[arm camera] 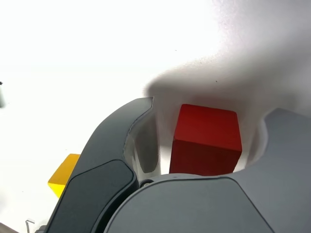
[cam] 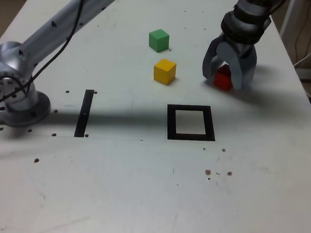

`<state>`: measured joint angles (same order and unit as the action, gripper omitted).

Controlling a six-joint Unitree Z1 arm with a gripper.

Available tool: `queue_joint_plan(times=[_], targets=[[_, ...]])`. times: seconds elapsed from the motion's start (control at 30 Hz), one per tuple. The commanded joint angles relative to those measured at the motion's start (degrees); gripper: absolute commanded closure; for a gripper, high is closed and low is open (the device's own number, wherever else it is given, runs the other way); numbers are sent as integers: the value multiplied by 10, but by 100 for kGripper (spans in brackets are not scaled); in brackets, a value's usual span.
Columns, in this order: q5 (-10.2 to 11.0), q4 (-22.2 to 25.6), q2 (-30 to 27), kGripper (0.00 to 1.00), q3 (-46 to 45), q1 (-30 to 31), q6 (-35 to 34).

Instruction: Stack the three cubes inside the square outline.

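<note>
You have the gripper [cam: 226, 78] lowered over the red cube [cam: 223, 79], near the counter's [cam: 140, 189] far right part in the exterior view. The fingers [arm camera: 114, 160] stand on either side of that cube, parted, with visible gaps between them and its faces in the wrist view, so nothing is clamped. In the exterior view most of the red cube is hidden behind the fingers; you see only a slice of it between them, and whether it sits flat on the counter is hard to judge there. The wrist view shows its top face and 1 side, the lower part cut off by the gripper body.

The yellow cube [cam: 164, 71] sits towards the middle of the counter, well apart from the gripper; in the wrist view only 1 corner of it [arm camera: 65, 174] peeks past a finger. The green cube [cam: 158, 39] lies beyond it, nearer the far edge. The square outline [cam: 191, 122] lies nearer the front edge than all 3 cubes, with no cube in it. A straight black strip [cam: 85, 112] lies beside the arm's base [cam: 14, 94]. The arm's upper part runs out of frame.
</note>
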<state>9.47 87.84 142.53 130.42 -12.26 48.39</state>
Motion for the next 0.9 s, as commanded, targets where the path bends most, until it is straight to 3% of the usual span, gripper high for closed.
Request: queue_joint_plan(times=[0.0, 0.6, 0.87], targets=[[1, 0, 0, 62, 0, 1, -1], [4, 2, -6, 62, -3, 3, -5], [14, 0, -48, 62, -44, 8, -39]])
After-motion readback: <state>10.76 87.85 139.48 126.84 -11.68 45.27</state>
